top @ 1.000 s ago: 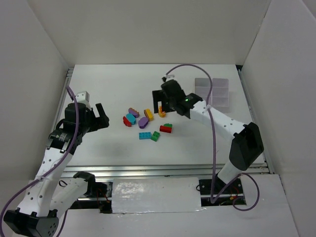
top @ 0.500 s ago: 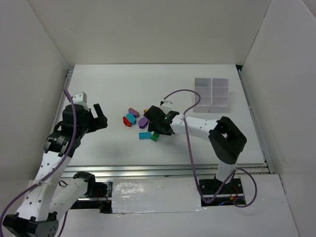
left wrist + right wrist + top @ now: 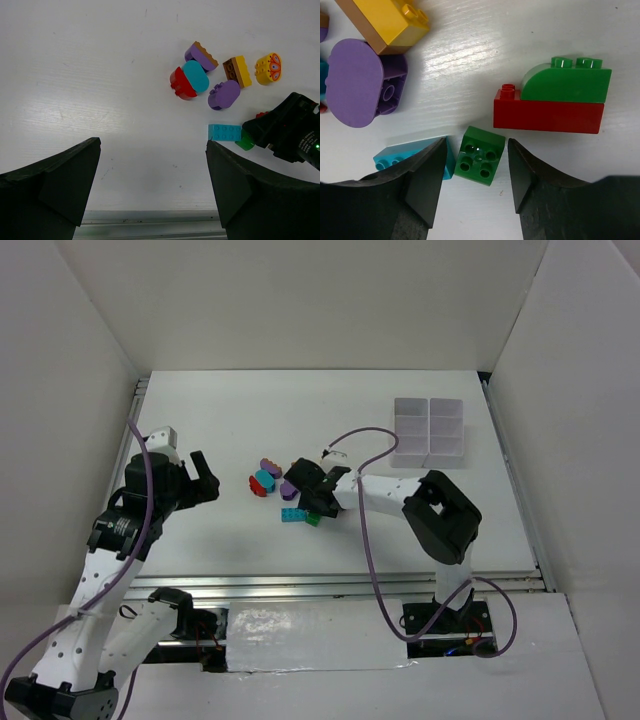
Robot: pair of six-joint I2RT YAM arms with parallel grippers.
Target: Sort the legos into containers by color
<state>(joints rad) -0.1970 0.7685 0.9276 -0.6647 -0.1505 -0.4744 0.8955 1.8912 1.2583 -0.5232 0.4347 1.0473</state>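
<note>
1. Top cam: fixed high up behind the arm bases, looking down on the whole table [image 3: 230, 410], pretty far out.
2. Left wrist cam: mid height, tilted down over the brick pile [image 3: 196, 76].
3. Right wrist cam: super close, straight down on the green brick [image 3: 481, 159].
4. All three catch that green brick and the cyan brick [image 3: 400, 154] beside it.

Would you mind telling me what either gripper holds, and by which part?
Nothing is held. The right gripper flanks the small green brick on two sides, not yet clamping it; the left gripper hangs open.
</note>
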